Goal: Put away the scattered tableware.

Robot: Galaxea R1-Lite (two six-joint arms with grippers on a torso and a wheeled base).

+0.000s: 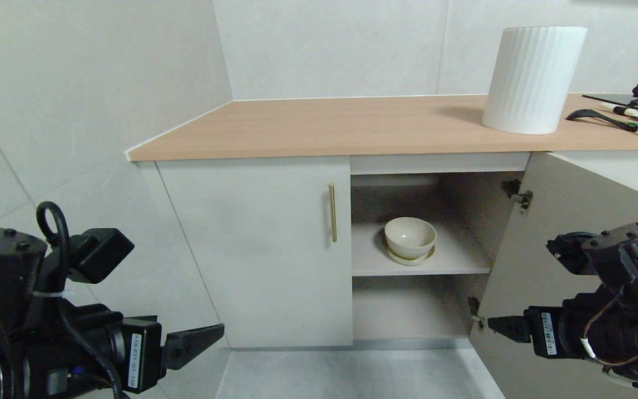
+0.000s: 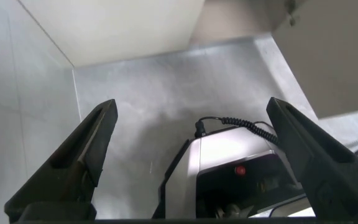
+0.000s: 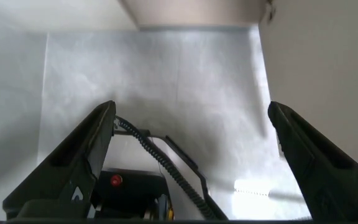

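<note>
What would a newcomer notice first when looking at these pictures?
Probably the cream bowl on a plate, on the open cabinet's upper shelf. Next, the tall white ribbed vessel on the wooden countertop, at right. The left gripper and right gripper hang open, low in front.

The bowl looks glossy glazed ceramic, the countertop smooth matt wood, the door handle brassy metal.

A cream bowl sits on a small plate on the shelf of a cabinet whose right door stands open and left door shut — above, on the wooden surface, a white ribbed container stands upright, dark utensils lying just beside it.
</note>
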